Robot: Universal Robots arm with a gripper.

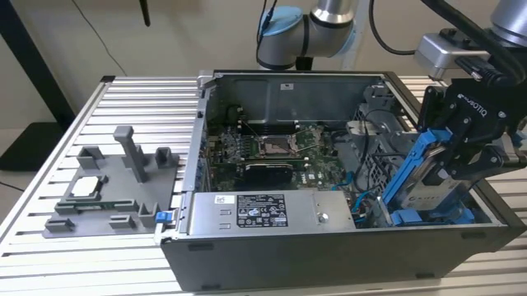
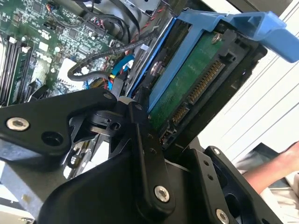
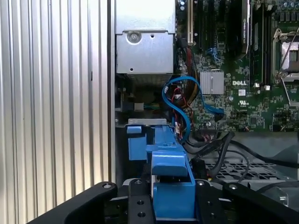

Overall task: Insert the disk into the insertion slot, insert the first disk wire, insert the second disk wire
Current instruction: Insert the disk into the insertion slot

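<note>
- The disk (image 1: 430,185), a silver drive in its bright blue carrier, hangs over the end of the open computer case (image 1: 329,259) on the exterior view's right. In the second wrist view its green circuit-board face (image 2: 189,86) and connector edge show.
- Its long axis stands steeply tilted. The upper end is up in the jaws, and the lower end slants down into the case, toward the exterior view's left.
- The gripper (image 1: 460,161) has its jaws closed on the disk's upper part, gripping it across its flat faces. In the first wrist view the blue carrier (image 3: 170,172) rises between the black fingers (image 3: 140,205).
- The insertion slot (image 1: 383,157) is the bay of the dark drive cage and lies just below and beside the disk's lower end. Whether that end has entered the bay cannot be told, and the disk is not seated flat.
- A blue cable (image 3: 175,93) loops near the cage mouth, with black wires beside it, and nothing is plugged into the disk's connectors.
- Farther out lie the motherboard (image 1: 272,148) and the silver power supply (image 1: 272,213).
- A person's hand (image 2: 282,163) is outside the case.
</note>
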